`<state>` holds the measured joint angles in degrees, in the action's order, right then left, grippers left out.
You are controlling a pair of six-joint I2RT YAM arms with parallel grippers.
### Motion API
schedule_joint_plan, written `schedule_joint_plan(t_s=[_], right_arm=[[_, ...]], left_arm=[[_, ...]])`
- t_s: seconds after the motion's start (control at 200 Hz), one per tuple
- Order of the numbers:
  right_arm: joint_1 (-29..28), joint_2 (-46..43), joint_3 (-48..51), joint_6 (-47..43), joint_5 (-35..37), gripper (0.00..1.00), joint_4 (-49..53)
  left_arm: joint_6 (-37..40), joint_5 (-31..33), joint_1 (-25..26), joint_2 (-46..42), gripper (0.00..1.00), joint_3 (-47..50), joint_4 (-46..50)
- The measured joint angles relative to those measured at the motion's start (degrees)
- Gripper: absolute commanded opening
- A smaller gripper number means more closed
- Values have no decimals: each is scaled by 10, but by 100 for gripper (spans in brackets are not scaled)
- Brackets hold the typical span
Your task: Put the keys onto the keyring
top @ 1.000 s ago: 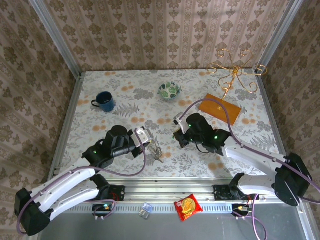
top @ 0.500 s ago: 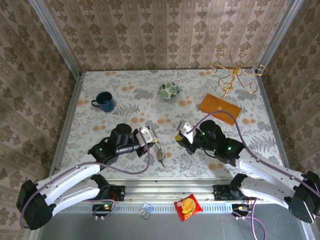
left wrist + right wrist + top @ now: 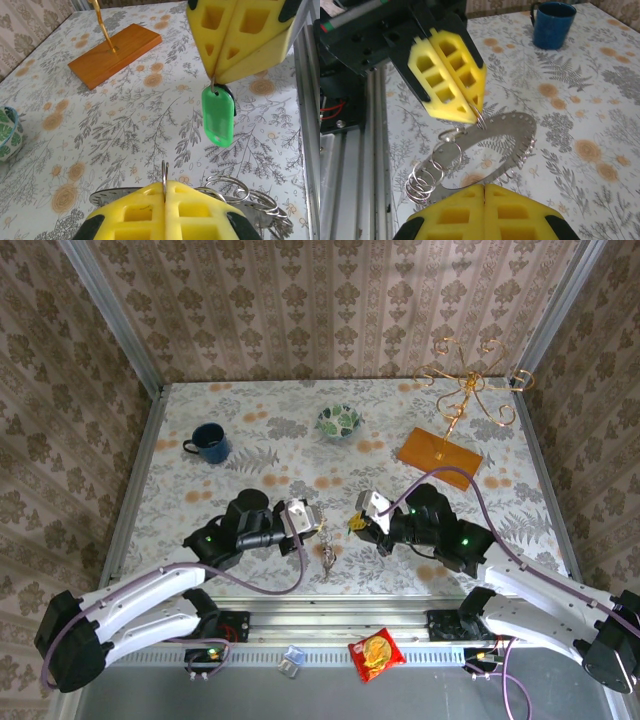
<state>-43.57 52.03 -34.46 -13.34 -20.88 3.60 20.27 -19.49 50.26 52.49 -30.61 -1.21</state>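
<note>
**Near edge.** Snack packet [image 3: 376,653], red and yellow, lying on the metal rail between the two arm bases.

**Near centre, left.** Left gripper [image 3: 165,189], yellow fingers pressed together, pinching the thin top ring [image 3: 164,172] of the keyring [image 3: 328,556]. The keyring hangs as a silver bunch under the fingers, above the floral table [image 3: 200,485]. The bunch includes a flat crescent plate [image 3: 495,140] punched with small holes and a cluster of coiled split rings [image 3: 424,182].

**Near centre, right.** Right gripper [image 3: 216,75], fingers closed, pinching the small ring of the keys at its tip. A green tag [image 3: 218,122] dangles from the small ring, free of the table. The two grippers face each other, tips near but apart.

**Far left.** Blue mug [image 3: 208,442], upright, handle to the left.

**Far centre.** Bowl [image 3: 340,421], green leaf pattern.

**Far right.** Orange wooden base [image 3: 439,457] carrying a gold wire stand [image 3: 470,380] with curled arms, on the table.
</note>
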Motion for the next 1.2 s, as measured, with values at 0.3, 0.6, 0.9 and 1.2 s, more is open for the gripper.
schedule_joint_plan(t_s=[0.3,0.6,0.9,1.2], right_arm=[[-21,56,-16,2,-29,0,-35],[-31,89,-26,2,-10,0,-62],[-34,96,-31,2,-3,0,-73],[-36,103,-31,3,12,0,-73]], left_arm=[[6,4,12,1,0,0,-3],[3,6,15,1,0,0,-6],[-7,6,15,1,0,0,-6],[-12,6,15,4,0,0,-16]])
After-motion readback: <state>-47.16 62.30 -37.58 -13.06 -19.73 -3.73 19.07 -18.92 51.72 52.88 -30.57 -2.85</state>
